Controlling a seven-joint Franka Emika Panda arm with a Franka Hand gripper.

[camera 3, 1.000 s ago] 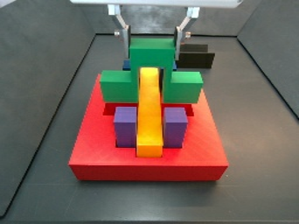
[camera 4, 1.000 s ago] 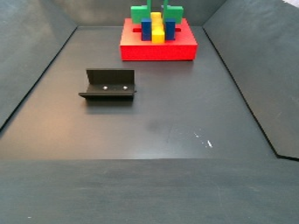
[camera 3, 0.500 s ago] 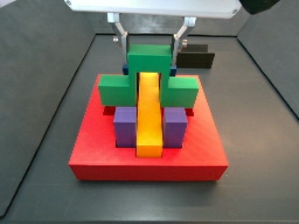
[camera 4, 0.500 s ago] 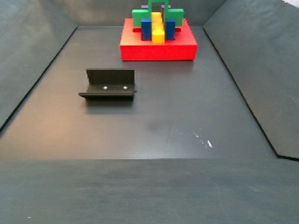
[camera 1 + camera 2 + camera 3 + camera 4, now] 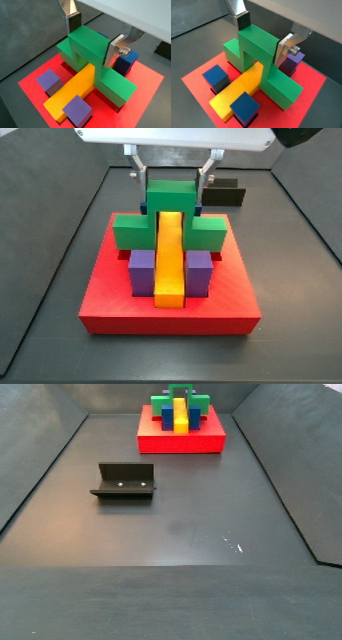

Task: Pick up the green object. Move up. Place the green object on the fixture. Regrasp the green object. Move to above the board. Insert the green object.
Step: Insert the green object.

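The green object [image 5: 170, 216] now sits lower over the board [image 5: 170, 310] than it did a second ago, its two feet dropped down either side of the yellow bar [image 5: 168, 258] and its raised middle hump straddling that bar, which suggests the insertion, the last step of the task, is nearly finished. The gripper [image 5: 173, 183] hangs over the middle of the board, at about 12 o'clock in a side view, and its jaws pinch the hump of the green piece: both wrist views show a silver finger [image 5: 115, 50] flat against one face and the other finger [image 5: 242, 20] against the opposite face. The green piece stands upright with its notch facing down, and its long axis runs across the board, from 9 o'clock to 3 o'clock in that side view, at right angles to the yellow bar, which runs 12 to 6. Two purple blocks [image 5: 142, 268] flank the bar nearer the camera, and a blue block [image 5: 124, 62] sits just beside the green piece. The fixture [image 5: 124, 481] stands empty on the desk [image 5: 174, 534], well apart from the board. Whether the feet are fully seated in their slots cannot be told.
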